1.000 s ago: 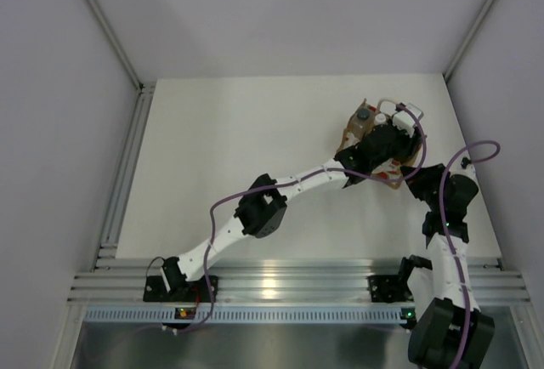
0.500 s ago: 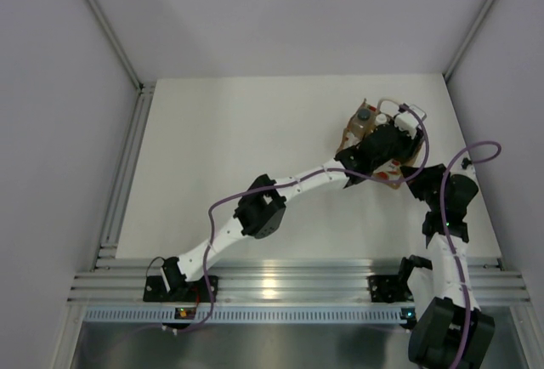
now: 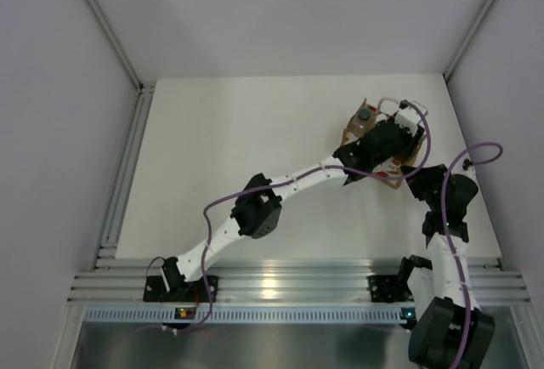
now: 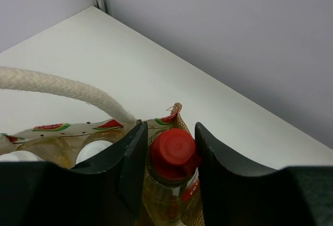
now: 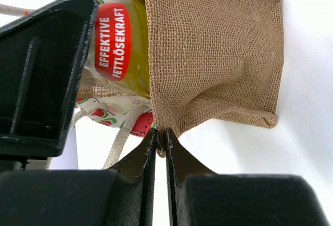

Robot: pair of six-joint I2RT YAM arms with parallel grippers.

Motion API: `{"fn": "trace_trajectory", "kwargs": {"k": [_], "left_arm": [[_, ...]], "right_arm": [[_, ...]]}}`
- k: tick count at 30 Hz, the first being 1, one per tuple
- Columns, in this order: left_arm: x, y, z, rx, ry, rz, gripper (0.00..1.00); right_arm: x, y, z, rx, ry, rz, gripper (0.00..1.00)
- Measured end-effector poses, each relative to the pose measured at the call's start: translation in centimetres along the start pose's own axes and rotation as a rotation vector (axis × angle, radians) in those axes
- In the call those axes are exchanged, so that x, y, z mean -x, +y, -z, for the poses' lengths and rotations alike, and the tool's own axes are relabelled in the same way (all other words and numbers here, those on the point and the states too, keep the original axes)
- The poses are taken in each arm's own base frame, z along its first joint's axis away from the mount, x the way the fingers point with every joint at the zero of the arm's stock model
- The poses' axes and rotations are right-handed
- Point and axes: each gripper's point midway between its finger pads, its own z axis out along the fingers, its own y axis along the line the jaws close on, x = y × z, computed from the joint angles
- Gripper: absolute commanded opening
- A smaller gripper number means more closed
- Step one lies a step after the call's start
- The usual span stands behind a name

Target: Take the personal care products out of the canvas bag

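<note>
Now the left pincer (image 4: 170, 150) is closed to the width of the yellow bottle (image 4: 165, 197), its fingers against either side of the red cap, with the bottle standing inside the burlap end of the canvas bag (image 5: 218, 54). The right pincer (image 5: 160, 141) is all but closed, nipping the bag's burlap edge from outside, just beside that bottle. A grey-capped bottle (image 3: 364, 115) shows at the bag's other end, and the bag rests on the worktop (image 3: 238, 131).

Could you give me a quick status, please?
Left gripper shut on yellow bottle at canvas bag mouth. Right gripper pinching bag edge. Rope handle beside cap.
</note>
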Motion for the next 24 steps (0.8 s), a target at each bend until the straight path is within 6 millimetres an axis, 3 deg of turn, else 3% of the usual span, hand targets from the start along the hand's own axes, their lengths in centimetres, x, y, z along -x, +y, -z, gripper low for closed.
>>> {"fn": "trace_trajectory", "kwargs": {"k": [10, 12, 15, 16, 17, 22, 24], "left_arm": [[1.8, -0.2, 0.6, 0.003, -0.017, 0.018, 0.0], [3.0, -0.7, 0.8, -0.008, -0.038, 0.04, 0.0], [8.1, -2.5, 2.0, -0.048, -0.136, 0.072, 0.0], [11.8, -3.4, 3.2, -0.068, -0.2, 0.083, 0.0], [13.5, -4.1, 3.9, -0.082, -0.233, 0.09, 0.0], [27.3, -6.5, 10.6, -0.151, -0.5, 0.135, 0.0], [31.5, -6.6, 13.3, -0.163, -0.593, 0.149, 0.0]], "right_arm": [[-0.1, -0.2, -0.2, -0.01, 0.005, -0.016, 0.0], [-0.1, -0.4, -0.2, -0.016, 0.006, -0.018, 0.0], [-0.1, -0.6, -0.4, -0.028, 0.005, -0.021, 0.0], [0.1, -0.7, -0.4, -0.032, -0.001, -0.021, 0.0], [0.2, -0.7, -0.5, -0.034, -0.004, -0.02, 0.0], [0.2, -0.7, -0.5, -0.035, -0.007, -0.02, 0.0], [0.2, -0.7, -0.5, -0.036, -0.007, -0.021, 0.0]]}}
